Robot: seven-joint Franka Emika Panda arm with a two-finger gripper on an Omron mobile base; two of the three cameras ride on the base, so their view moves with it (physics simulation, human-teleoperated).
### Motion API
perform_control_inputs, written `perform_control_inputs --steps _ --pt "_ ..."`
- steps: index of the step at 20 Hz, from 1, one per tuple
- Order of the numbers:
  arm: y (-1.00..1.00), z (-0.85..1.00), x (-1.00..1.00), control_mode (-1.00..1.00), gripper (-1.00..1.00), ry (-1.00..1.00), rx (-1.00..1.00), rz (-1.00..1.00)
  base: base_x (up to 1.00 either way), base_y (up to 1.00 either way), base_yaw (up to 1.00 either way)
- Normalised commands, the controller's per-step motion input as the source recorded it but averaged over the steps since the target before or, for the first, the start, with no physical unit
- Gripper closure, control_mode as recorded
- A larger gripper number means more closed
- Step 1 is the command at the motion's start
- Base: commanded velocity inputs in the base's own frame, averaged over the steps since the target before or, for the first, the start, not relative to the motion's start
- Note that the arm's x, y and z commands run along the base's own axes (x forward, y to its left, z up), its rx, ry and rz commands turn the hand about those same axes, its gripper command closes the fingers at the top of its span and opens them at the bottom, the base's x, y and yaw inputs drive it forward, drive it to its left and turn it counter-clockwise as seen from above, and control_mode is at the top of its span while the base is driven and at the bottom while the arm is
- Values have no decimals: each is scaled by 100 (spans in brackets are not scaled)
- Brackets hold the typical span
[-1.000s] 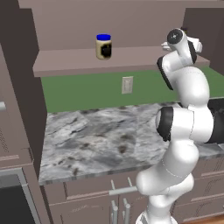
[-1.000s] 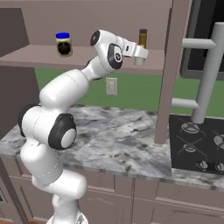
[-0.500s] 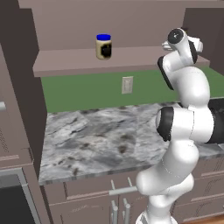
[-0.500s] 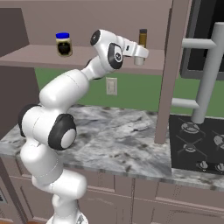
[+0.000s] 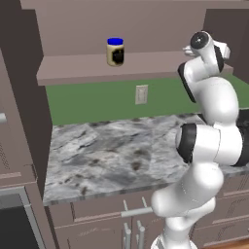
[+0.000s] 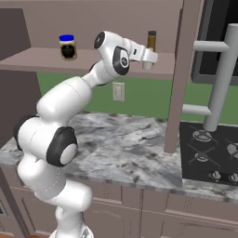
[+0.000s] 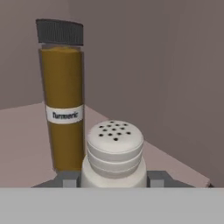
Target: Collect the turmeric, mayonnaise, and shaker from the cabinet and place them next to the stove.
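The gripper (image 7: 113, 178) is closed on the shaker (image 7: 114, 153), one finger against each side of its body, on the cabinet (image 6: 37, 58) shelf. The turmeric (image 7: 63, 96) stands upright just behind the shaker, slightly to one side. The mayonnaise (image 6: 68, 47) sits well apart along the shelf, beyond the arm. The stove (image 6: 209, 153) lies below, off to the right.

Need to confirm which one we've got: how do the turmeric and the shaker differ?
The turmeric is tall, slim and amber with a dark ribbed cap and a label; the shaker is short, pale white, with a perforated domed top. The shaker sits between the gripper's fingers; the turmeric stands free behind. Both are upright on the cabinet shelf.
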Motion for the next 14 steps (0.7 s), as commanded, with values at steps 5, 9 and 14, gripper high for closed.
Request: perform_control_inputs --steps 5,9,14 --pt "-1 0 -69 -100 100 -7 0 -1 0 0 0" --pt "0 0 -76 -100 100 -3 0 0 0 0 0" --pt "20 0 -82 -100 100 -1 0 0 0 0 0"
